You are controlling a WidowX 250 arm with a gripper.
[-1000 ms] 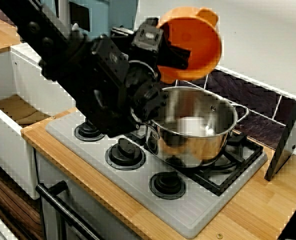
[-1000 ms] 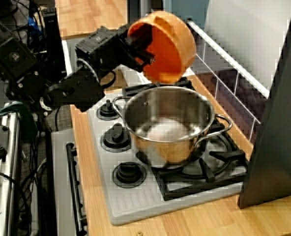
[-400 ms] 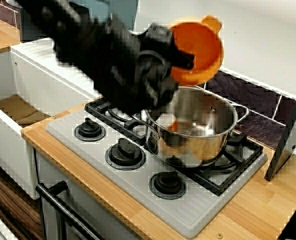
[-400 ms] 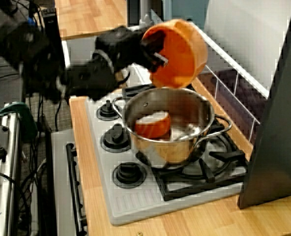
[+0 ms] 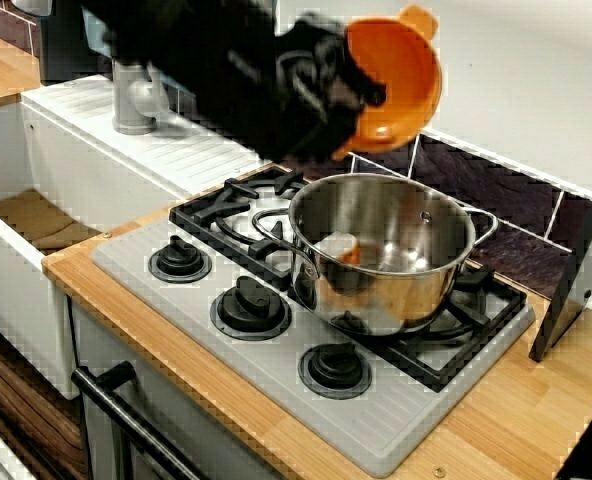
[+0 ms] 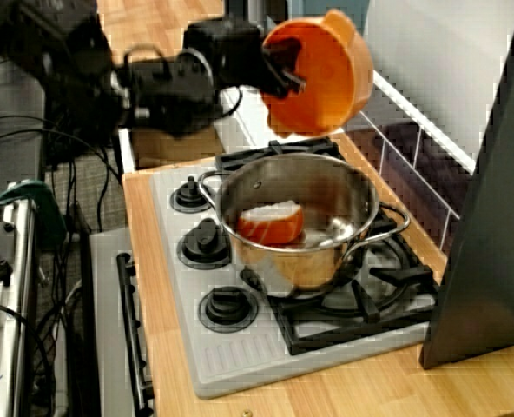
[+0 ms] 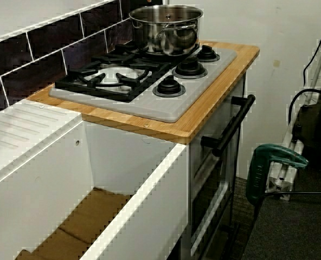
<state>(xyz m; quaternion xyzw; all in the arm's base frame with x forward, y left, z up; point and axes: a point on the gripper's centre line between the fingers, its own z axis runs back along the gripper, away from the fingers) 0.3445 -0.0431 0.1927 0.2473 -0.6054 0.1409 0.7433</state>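
The hand (image 5: 361,88) is seen closed on the rim of an orange bowl (image 5: 398,75), with one finger (image 6: 285,76) laid inside the bowl and the rest of the grip blurred in the front view. The bowl is held in the air, clear of everything, at about 12 o'clock above a steel pot (image 5: 386,250). It is tipped steeply, so that in the side view its mouth is turned toward 8 o'clock, and nothing can be made out inside it. At the bottom of the pot an orange piece (image 6: 270,224) with a pale top is seen lying toward the 9 o'clock side. The step in hand is judged to be a tipping of the bowl over the pot, with the bowl apparently emptied. Any further move would call for the grip on the rim to be kept firm and for the bowl to be carried clear of the pot's rim and handles. The pot is stood on the black grate of a grey stove top (image 5: 276,385). Three black knobs (image 5: 251,308) are ranged at 7 o'clock of it. The stove top is set into a wooden desk (image 5: 506,420), beyond which a white sink (image 7: 149,179) is seen. A green clamp (image 7: 271,162) is seen beside the oven door.
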